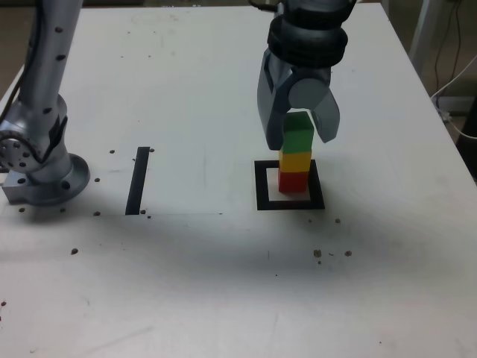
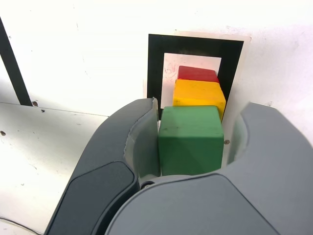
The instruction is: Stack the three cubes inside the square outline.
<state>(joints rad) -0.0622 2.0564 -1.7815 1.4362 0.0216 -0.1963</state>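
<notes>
The matte green cube (image 2: 190, 139) tops the yellow cube (image 2: 198, 94) and red cube (image 2: 197, 74) inside the black tape square outline (image 1: 261, 186) on the white bench (image 1: 186, 89); the end effector (image 1: 299, 134) straddles it, jaws wide open with a gap visible on one side; only withdrawal appears left.

Three matte, plain-faced cubes stand in one upright column — red cube (image 1: 293, 183) at the bottom, yellow cube (image 1: 295, 160) on it, green cube (image 1: 298, 136) on top, each slightly offset from the one below. The red one rests on the pale centre of the square outline (image 1: 262, 186) — thick black tape, nearer the tabletop's right edge in the exterior view.
</notes>
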